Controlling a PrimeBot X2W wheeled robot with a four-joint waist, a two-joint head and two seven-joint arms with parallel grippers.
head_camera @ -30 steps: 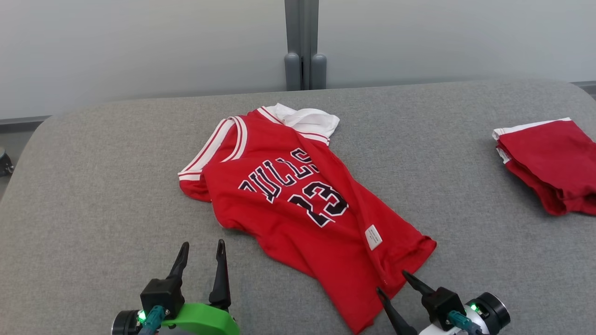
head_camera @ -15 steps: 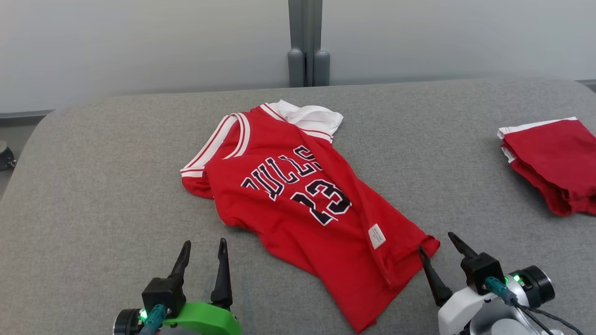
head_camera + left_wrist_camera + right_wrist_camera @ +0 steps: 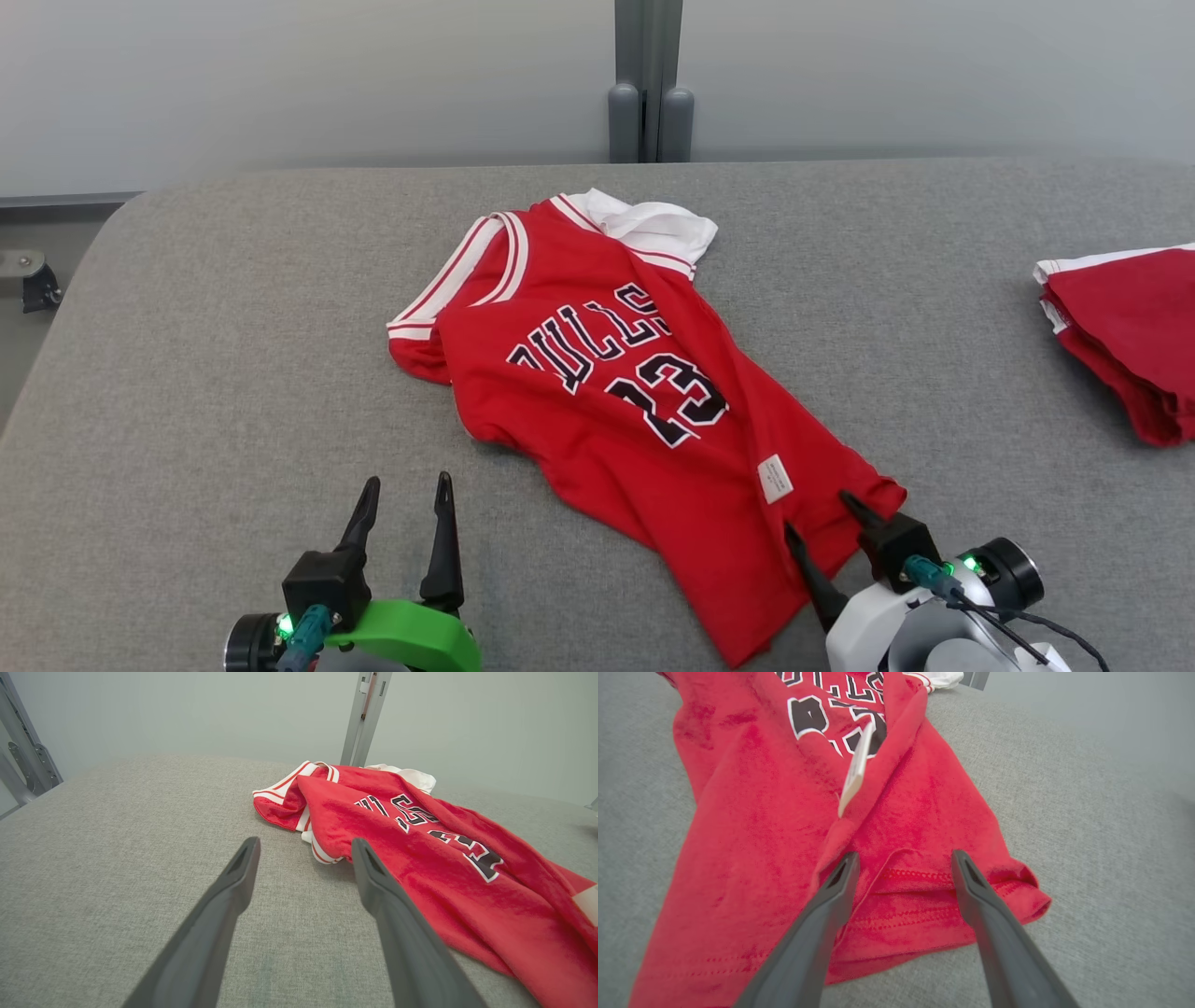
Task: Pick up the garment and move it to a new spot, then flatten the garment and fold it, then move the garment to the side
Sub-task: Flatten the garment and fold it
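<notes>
The red jersey (image 3: 644,392) lies slantwise mid-table (image 3: 233,327), its near-right hem corner between the wide-spread fingers of the right gripper (image 3: 817,512), which grips nothing. The left gripper (image 3: 407,479), near left, is equally spread and empty.

**Red jersey (image 3: 635,401) lies face up, slantwise on the grey table (image 3: 233,327)**

The jersey lies spread out but not smooth near the middle of the padded table, slanting from far left to near right. Its neck end is the far end, where white cloth (image 3: 658,224) is bunched at the top. Red-and-white striped trim (image 3: 448,289) edges the armhole on the left. Dark, white-edged lettering and the number 23 (image 3: 672,397) face up across the chest. A long ridge of cloth runs down the right side, past a small white label (image 3: 775,478). The stitched hem (image 3: 920,896) lies nearest, its right corner rumpled and doubled over.
</notes>
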